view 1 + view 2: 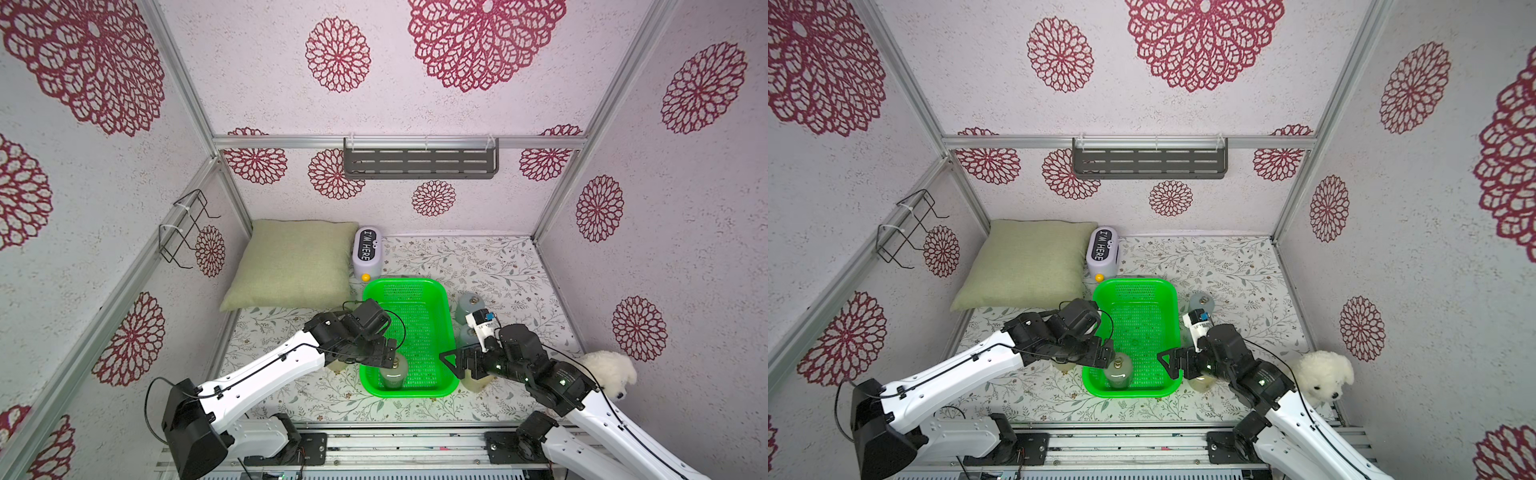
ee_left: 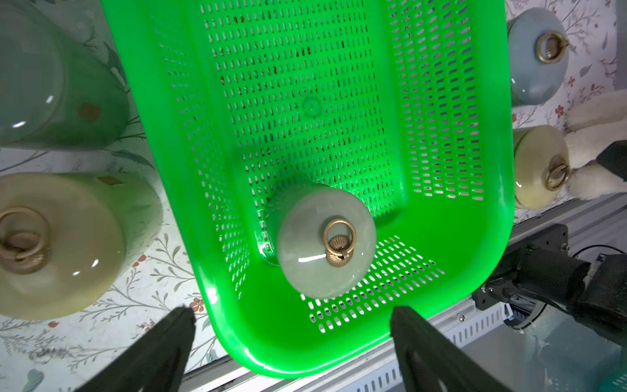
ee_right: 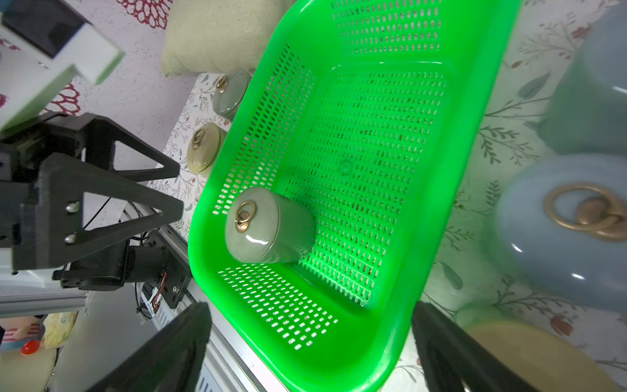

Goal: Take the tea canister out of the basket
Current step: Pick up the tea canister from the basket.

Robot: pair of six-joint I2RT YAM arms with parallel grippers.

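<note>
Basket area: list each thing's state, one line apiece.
Basket, on the table, holds one canister.
Tea canister, upright, lidded, in the basket's corner, not gripped.
Left gripper, open, over the tea canister.
Right gripper, open, empty.
Blue canister, upright outside the basket.

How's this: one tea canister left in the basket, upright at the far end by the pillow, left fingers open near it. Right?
No: the tea canister is at the near end of the basket, by the left arm, away from the pillow; both top views show it. The rest holds: one, upright, left fingers open near it.
</note>
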